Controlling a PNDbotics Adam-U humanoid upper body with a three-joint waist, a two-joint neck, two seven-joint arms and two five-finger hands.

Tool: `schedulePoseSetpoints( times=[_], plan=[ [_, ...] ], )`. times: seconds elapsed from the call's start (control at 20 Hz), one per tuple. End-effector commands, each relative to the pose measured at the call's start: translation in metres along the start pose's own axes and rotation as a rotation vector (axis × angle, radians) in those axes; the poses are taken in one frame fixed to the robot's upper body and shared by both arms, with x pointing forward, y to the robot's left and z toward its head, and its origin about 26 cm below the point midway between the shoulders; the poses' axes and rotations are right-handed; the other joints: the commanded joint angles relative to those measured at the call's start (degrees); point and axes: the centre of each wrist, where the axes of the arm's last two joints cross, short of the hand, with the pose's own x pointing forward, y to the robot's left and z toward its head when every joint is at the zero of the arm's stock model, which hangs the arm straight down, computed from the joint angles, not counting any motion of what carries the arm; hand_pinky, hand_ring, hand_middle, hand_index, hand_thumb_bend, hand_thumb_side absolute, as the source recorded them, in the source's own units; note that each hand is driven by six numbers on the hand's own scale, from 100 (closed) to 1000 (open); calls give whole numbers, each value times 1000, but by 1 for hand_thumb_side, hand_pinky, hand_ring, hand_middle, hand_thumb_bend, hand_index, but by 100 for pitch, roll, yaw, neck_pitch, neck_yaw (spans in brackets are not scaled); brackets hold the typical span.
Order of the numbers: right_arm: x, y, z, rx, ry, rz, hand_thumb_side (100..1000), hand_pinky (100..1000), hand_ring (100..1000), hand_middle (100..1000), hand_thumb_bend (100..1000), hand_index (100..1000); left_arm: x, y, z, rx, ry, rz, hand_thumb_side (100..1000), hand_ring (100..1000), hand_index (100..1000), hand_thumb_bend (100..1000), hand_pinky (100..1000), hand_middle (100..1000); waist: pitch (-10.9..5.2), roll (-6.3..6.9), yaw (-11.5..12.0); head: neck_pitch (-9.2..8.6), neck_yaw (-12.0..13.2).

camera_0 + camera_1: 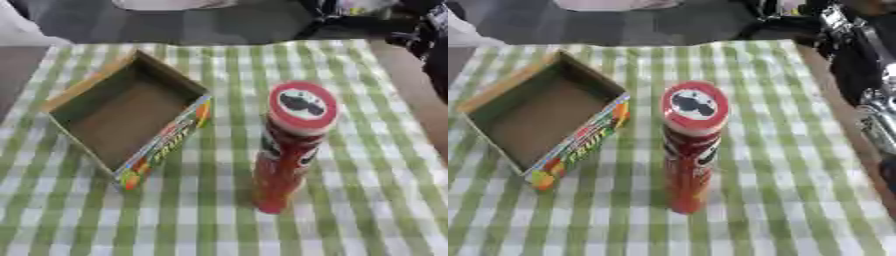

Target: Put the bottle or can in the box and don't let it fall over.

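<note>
We see the red can [287, 150] upright on the checked desk [367, 210], just right of the open box [122, 112]. Right arm [859, 65] at edge; hand state we cannot tell.

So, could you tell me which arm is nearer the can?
Right: the right arm is at the right edge, apart from the red can; the left arm shows nowhere.

"FRUIT" on box [579, 142] front wall, moustache-face logo on can [693, 145] lid
</note>
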Motion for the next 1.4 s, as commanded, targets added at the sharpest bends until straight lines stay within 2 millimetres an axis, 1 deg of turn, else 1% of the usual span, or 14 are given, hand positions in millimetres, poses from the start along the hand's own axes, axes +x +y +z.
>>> schedulePoseSetpoints(
  times=[0.05, 0.35, 0.4, 0.45, 0.65, 0.8, 0.95, 1.0, 1.1, 1.25, 1.35, 1.4],
  plan=[
    [13, -5, -2, 9, -40, 33, 701, 838, 847, 831, 261, 863, 12, 4, -6, -1, -36, -14, 807, 901, 919, 669, 801, 879, -118, -3, 12, 22, 25],
    [12, -5, -1, 6, -36, 34, 701, 838, 847, 831, 262, 863, 12, 4, -6, 0, -37, -12, 807, 902, 919, 667, 800, 878, -116, -14, 26, 33, 45],
    [12, -5, -1, 6, -34, 35, 689, 837, 847, 831, 265, 863, 12, 4, -6, 1, -36, -12, 807, 902, 918, 667, 800, 878, -114, -16, 28, 37, 52],
    [12, -5, 0, 7, -32, 36, 701, 838, 848, 832, 265, 864, 11, 4, -6, 1, -35, -12, 807, 902, 918, 667, 800, 878, -113, -17, 29, 42, 61],
    [9, -4, 4, 26, -21, 42, 697, 838, 850, 834, 272, 870, 11, 4, -6, 1, -33, -13, 807, 902, 917, 666, 799, 878, -106, -20, 34, 67, 82],
    [6, -2, 9, 73, -24, 47, 696, 846, 864, 867, 245, 913, 11, 5, -5, 2, -33, -14, 806, 902, 917, 665, 798, 878, -99, -24, 34, 68, 82],
    [1, -1, 16, 134, -17, 45, 682, 850, 870, 869, 242, 915, 10, 5, -5, 4, -29, -14, 807, 902, 917, 665, 798, 878, -97, -27, 32, 73, 86],
    [-2, -1, 19, 153, -5, 41, 630, 852, 872, 864, 236, 906, 10, 5, -5, 4, -29, -15, 806, 902, 916, 665, 797, 878, -97, -29, 32, 68, 89],
    [-6, -2, 24, 193, 16, 36, 582, 855, 872, 860, 230, 903, 10, 6, -5, 4, -29, -16, 807, 902, 916, 664, 797, 877, -98, -31, 29, 60, 100],
    [-11, -5, 33, 234, 35, 36, 554, 856, 871, 856, 227, 902, 10, 7, -5, 5, -30, -19, 807, 902, 916, 663, 796, 877, -100, -34, 18, 46, 107],
    [-14, -6, 39, 253, 41, 39, 507, 860, 874, 858, 229, 903, 10, 7, -4, 6, -29, -19, 807, 902, 916, 662, 795, 877, -101, -35, 7, 30, 109],
    [-15, -6, 41, 264, 39, 40, 497, 864, 881, 863, 224, 905, 10, 7, -4, 6, -28, -19, 808, 903, 916, 662, 795, 877, -100, -34, 2, 23, 111]
  ],
)
